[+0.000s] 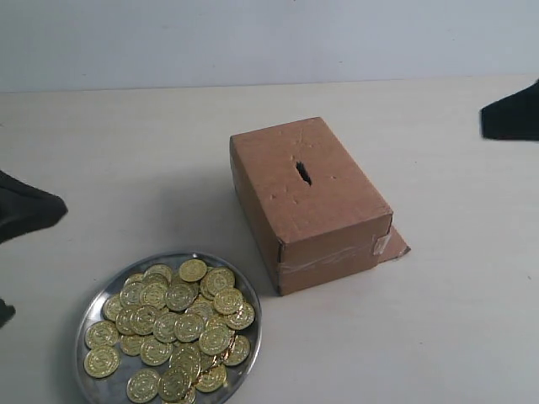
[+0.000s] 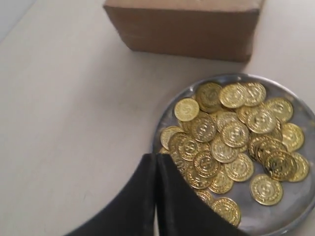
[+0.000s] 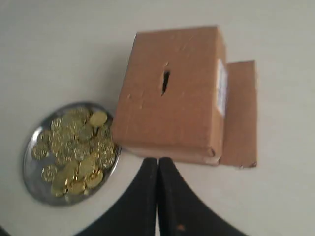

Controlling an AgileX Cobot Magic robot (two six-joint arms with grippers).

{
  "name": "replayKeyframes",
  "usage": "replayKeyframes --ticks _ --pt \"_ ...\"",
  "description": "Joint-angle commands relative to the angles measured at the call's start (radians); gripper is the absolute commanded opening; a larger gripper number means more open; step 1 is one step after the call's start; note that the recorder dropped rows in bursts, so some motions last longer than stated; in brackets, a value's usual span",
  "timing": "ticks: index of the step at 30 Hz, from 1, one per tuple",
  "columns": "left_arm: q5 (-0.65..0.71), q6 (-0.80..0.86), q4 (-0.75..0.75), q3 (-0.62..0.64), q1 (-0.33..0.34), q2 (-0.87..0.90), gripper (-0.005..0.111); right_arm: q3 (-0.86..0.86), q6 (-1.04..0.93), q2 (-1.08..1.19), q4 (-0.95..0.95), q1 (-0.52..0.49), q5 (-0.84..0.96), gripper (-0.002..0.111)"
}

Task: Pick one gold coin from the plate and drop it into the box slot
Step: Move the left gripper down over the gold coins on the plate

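Jaws on both arms are pressed together with nothing between them: the left gripper (image 2: 156, 164) hangs close to the edge of the plate (image 1: 101, 286), and the right gripper (image 3: 158, 164) sits back from the box (image 1: 303, 194). The gold coins (image 1: 173, 324) lie heaped and overlapping in the shiny, shallow metal plate, which rests on the pale table (image 1: 126, 151) just beside the box's taped end. They look thin, stiff, embossed and slick, and probably light, so I judge that one would skid on the metal or slip from the pads if pinched flat. The likeliest pick is a coin (image 2: 186, 109) on the side of the pile towards the box, taken across its rim with the jaws opened first. The box is matte brown cardboard, slightly dented, with clear tape (image 1: 328, 259) around one end and a loose flap (image 1: 394, 246) at its base. Its slot (image 1: 303, 172) is a short, dark, ragged slit in the top face, so the coin must go in edge-on.
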Motion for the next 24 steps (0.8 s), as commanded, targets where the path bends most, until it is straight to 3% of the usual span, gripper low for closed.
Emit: replayKeyframes --ticks 1,7,10,19,21,24 --pt "-0.02 0.141 -0.015 -0.01 -0.063 0.09 0.0 -0.004 -0.035 0.161 -0.075 0.156 0.006 0.0" --pt "-0.03 0.26 -0.023 -0.01 -0.094 0.145 0.0 -0.004 -0.035 0.297 -0.139 0.33 0.001 0.0" --pt "-0.035 0.359 -0.032 -0.01 -0.097 0.173 0.0 -0.004 -0.035 0.323 -0.145 0.359 -0.012 0.0" --pt "-0.081 1.008 -0.033 0.097 -0.214 0.315 0.0 -0.004 -0.035 0.342 -0.142 0.376 -0.049 0.0" --pt "-0.1 1.118 -0.036 0.103 -0.218 0.351 0.012 -0.004 -0.035 0.342 -0.14 0.376 -0.049 0.0" --pt "-0.128 1.161 -0.039 0.103 -0.218 0.373 0.049 -0.004 -0.035 0.342 -0.134 0.376 -0.049 0.0"
